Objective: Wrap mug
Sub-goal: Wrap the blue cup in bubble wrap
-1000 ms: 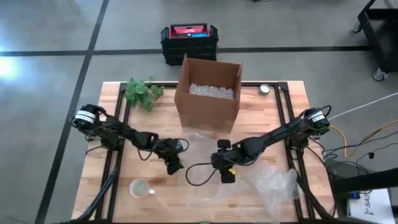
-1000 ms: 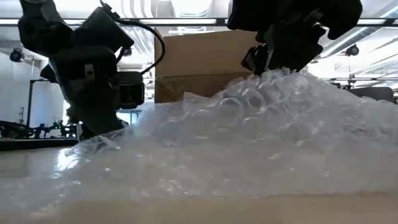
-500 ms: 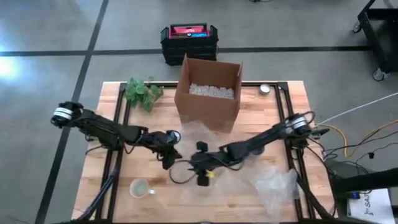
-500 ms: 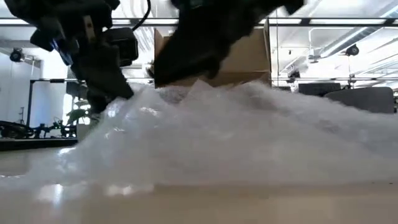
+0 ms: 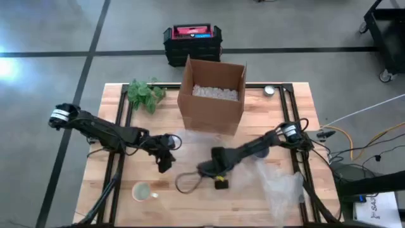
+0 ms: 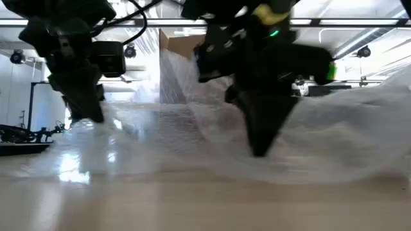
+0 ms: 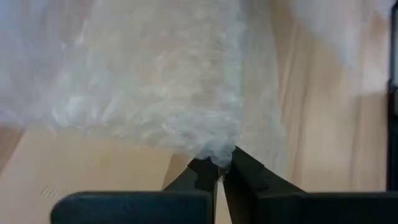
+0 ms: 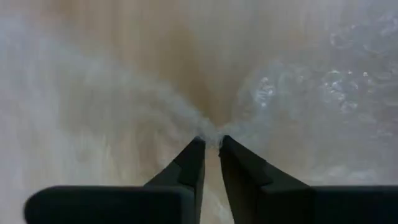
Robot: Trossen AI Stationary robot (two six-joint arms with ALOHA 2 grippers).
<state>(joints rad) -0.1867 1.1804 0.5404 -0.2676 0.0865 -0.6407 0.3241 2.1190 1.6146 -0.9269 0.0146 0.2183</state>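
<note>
Bubble wrap [image 7: 155, 93] pinched; mug [image 5: 142, 190] apart.

Pale green mug [image 5: 141, 190] upright near table's front-left; clear bubble wrap [image 5: 196, 144] rumpled mid-table, well apart.

Both grippers [image 5: 166, 166] [image 5: 220, 182] dragged bubble wrap [image 5: 196, 147] leftward — mug-side.
</note>
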